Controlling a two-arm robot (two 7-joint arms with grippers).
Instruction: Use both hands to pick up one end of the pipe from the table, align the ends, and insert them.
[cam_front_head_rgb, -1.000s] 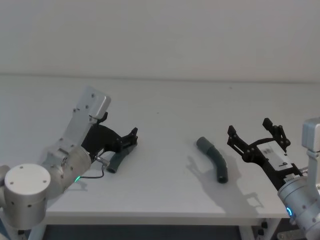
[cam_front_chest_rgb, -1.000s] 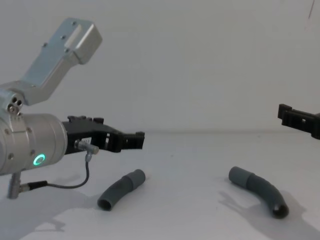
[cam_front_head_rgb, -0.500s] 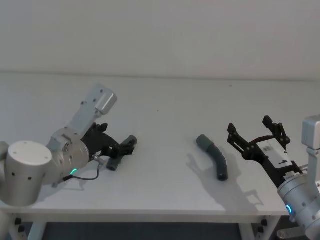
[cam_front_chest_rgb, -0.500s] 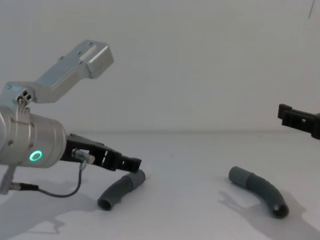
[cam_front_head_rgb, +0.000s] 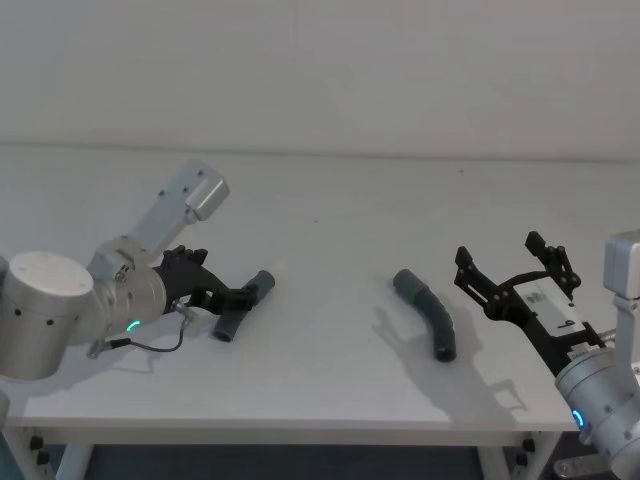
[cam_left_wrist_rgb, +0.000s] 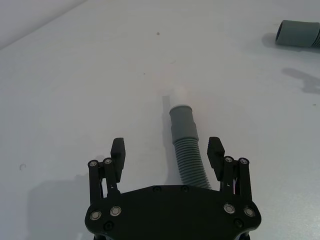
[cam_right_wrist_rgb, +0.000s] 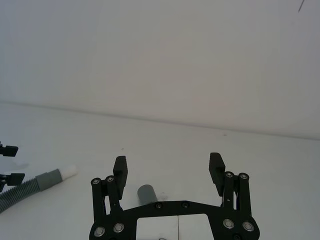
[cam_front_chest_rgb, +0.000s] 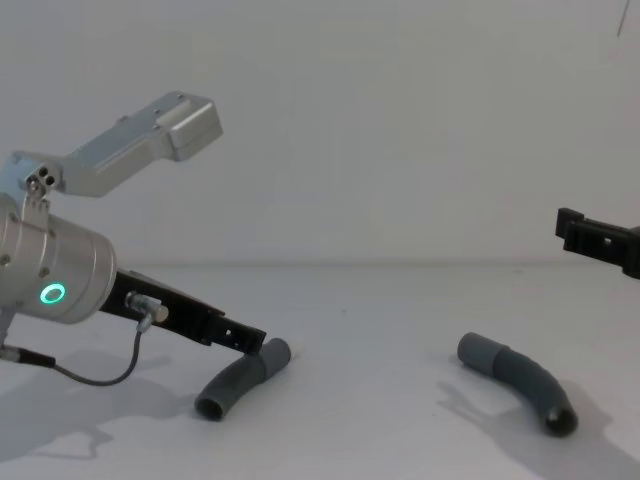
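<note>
Your left gripper (cam_front_head_rgb: 243, 293) was low over the table (cam_front_head_rgb: 330, 200), its two narrow black fingers spread wide and holding nothing. The lighter hose (cam_left_wrist_rgb: 187, 150) lay flat on the white matt surface, running forward between those fingers. Its ribbed grey body passed through the gap closer to one finger than the other, and I could not tell whether it touched that finger. Its smooth round cuff (cam_left_wrist_rgb: 181, 117) with the whitish tip lay just ahead of the fingertips. From the chest camera the fingertips (cam_front_chest_rgb: 250, 337) sat right above the upper bend of that hose (cam_front_chest_rgb: 240, 375), whose open end pointed back under the silver arm with its green ring light.

Your right gripper (cam_front_head_rgb: 500, 255) hung above the table, also wide open and empty. The darker hose (cam_front_head_rgb: 430, 315), longer, curved and ribbed with a wider smooth cuff, lay on the table just beyond and to the inner side of its fingers, apart from them. In the right wrist view its round cuff (cam_right_wrist_rgb: 146, 192) sat between the two open fingers, below their tips.
</note>
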